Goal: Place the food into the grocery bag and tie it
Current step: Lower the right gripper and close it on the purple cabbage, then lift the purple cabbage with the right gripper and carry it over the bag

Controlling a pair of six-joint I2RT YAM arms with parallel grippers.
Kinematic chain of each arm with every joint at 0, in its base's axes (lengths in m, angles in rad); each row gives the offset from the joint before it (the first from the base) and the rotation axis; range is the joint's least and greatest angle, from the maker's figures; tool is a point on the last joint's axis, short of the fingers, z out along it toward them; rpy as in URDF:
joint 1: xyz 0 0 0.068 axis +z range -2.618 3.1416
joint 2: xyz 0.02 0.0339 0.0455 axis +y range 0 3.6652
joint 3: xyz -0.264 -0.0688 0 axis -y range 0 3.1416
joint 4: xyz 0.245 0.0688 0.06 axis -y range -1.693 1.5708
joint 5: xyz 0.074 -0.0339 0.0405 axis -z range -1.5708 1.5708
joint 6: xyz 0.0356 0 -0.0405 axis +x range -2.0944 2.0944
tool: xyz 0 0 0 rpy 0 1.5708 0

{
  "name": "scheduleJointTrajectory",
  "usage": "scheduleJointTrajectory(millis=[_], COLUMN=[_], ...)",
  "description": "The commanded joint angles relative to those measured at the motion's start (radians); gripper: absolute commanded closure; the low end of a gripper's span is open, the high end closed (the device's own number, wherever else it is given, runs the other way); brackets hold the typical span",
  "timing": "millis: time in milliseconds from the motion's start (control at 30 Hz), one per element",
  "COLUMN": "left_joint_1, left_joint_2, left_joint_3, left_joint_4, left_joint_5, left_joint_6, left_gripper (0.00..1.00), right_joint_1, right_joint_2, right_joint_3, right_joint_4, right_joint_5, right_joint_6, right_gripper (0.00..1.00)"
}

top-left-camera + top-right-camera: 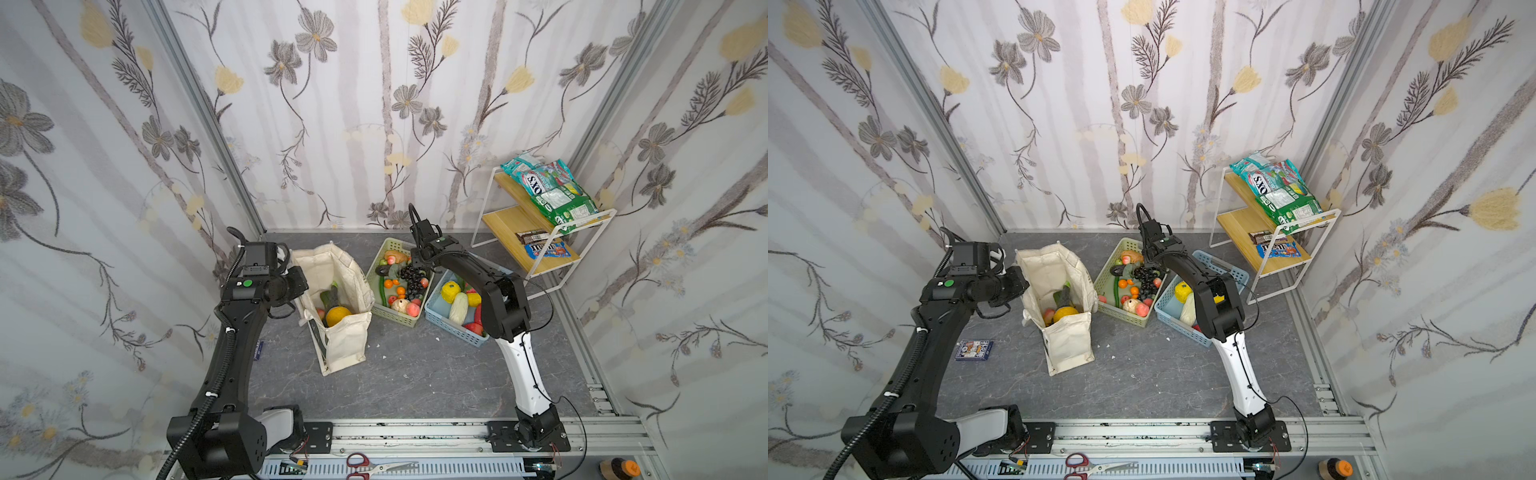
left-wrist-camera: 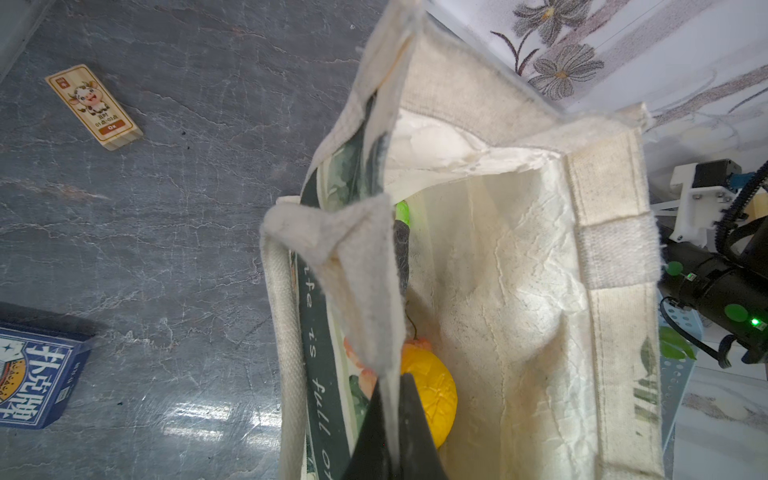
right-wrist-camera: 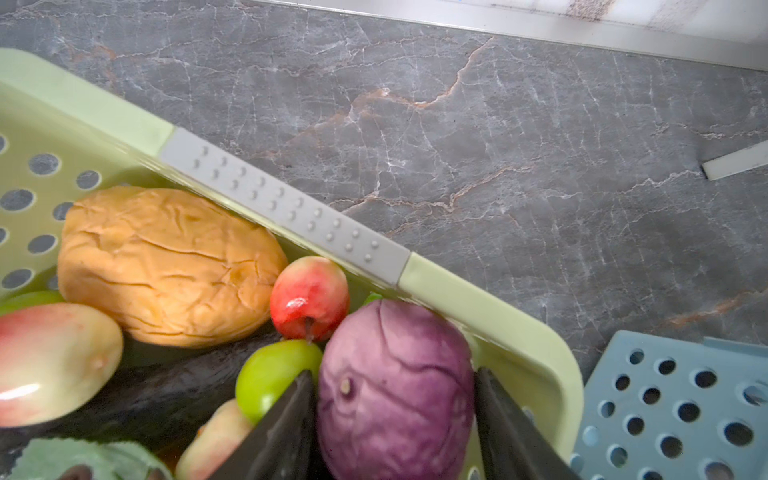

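Pinches the limp grocery bag (image 2: 611, 332) rim in left fingers (image 2: 415, 436). Straddles the purple vegetable (image 3: 395, 395) mid-body with right fingers (image 3: 282, 432); probably light, slippery.

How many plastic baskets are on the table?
2. The pale green basket stands just right of the grocery bag; the blue basket stands right of that. No others show.

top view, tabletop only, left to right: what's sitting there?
card box → grocery bag → green basket → blue basket → shelf rack
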Motion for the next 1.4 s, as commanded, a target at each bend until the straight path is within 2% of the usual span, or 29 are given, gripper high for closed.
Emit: scheduleJointTrajectory(millis=[0,233,467,900,1133,1367], left_joint_1=[0.000,-0.001,-0.002,-0.019,-0.026,-0.026], left_joint_2=[-0.005,-0.009,-0.009,0.012,0.007,0.013], left_joint_3=[-0.002,0.008,0.043,0.069,0.065,0.053], left_joint_4=[0.017,0.020,0.010,0.024,0.019,0.040], left_joint_5=[-0.008,0.002,0.011,0.094,0.088,0.080], left_joint_6=[0.000,-0.005,-0.002,-0.002,0.011,0.003], left_gripper=[1.00,1.00,1.00,1.00,1.00,1.00], right_joint_1=[-0.006,-0.007,-0.007,-0.006,0.013,0.056], right_joint_2=[0.009,-0.008,-0.063,-0.209,-0.309,-0.397], right_joint_3=[0.011,0.011,0.008,-0.038,-0.088,-0.126], right_joint_4=[0.014,0.017,0.023,0.020,0.028,0.031], right_joint_5=[-0.016,-0.034,-0.049,-0.089,-0.168,-0.193], right_joint_6=[0.029,0.031,0.031,0.018,0.021,0.026], right_gripper=[0.44,0.53,0.53,0.54,0.54,0.54])
